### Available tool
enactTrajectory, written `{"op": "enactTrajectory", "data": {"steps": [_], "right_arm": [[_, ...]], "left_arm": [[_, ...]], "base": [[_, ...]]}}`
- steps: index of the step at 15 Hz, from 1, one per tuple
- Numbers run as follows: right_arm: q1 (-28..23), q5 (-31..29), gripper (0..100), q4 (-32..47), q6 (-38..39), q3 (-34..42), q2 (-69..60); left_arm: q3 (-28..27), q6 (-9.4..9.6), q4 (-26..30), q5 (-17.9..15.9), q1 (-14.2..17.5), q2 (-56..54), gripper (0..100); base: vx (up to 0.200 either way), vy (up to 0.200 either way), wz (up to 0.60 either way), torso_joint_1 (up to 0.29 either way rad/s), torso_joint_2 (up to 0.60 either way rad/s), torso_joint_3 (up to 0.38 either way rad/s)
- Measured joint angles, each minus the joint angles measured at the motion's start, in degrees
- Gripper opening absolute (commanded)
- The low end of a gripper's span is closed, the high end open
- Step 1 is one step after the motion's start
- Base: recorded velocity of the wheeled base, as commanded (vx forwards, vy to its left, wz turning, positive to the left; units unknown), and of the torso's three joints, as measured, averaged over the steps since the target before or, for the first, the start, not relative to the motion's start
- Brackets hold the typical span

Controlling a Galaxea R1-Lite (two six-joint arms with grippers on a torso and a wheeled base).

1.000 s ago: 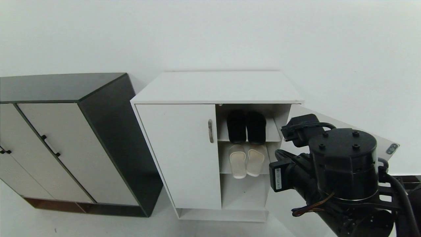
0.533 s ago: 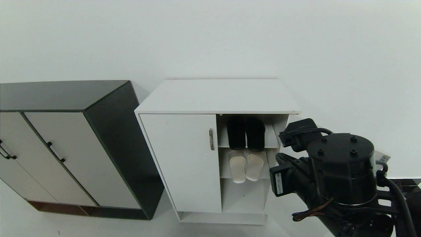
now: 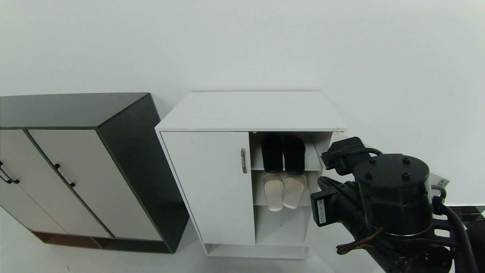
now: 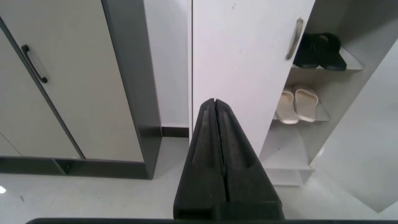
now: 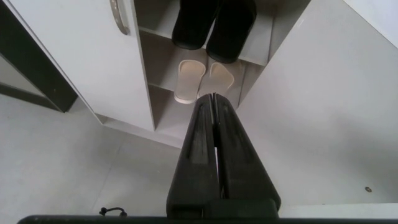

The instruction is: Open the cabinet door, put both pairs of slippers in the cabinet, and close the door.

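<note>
In the head view, the white cabinet (image 3: pixel 250 110) stands in the middle, against the far wall. Its left door (image 3: pixel 206 182) is shut, with a small handle (image 3: pixel 242 160) at its edge. The right half is open. The black slippers (image 3: pixel 283 153) sit side by side on the top shelf. The cream slippers (image 3: pixel 284 188) sit on the shelf under them, and their heels seem to poke a little over the front. Both pairs are in, so I think only the closing is left. The right arm (image 3: pixel 390 193) is near, to the right of the open half. A dark cabinet (image 3: pixel 129 159) stands just beside the white one, on its left. In the left wrist view, the left gripper (image 4: pixel 215 102) has its two fingers pressed flat together with nothing between them. It is out in front of the shut door, well apart from it. The open door (image 4: pixel 367 143) stands swung out on the right. In the right wrist view, the right gripper (image 5: pixel 213 96) is pinched tight too and holds nothing. It is in front of the open shelves, with the open door close beside it. That door looks like a stiff, flat board that swings easily, so it should not need a grip. A slow push with the closed fingers on its outer face, by the free edge far from the hinges, should work. The face looks smooth, so the fingers may slide. The soft slipper heels might get bumped.
</note>
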Motion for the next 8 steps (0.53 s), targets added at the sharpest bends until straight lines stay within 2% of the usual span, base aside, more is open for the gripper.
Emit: {"op": "enactTrajectory", "data": {"steps": [8], "right_arm": [[0.0, 0.2, 0, 0.0, -0.07, -0.16, 0.01]], "left_arm": [[0.0, 0.0, 0.0, 0.0, -0.02, 0.0, 0]], "base": [[0.0, 0.0, 0.0, 0.0, 0.0, 0.0]]}}
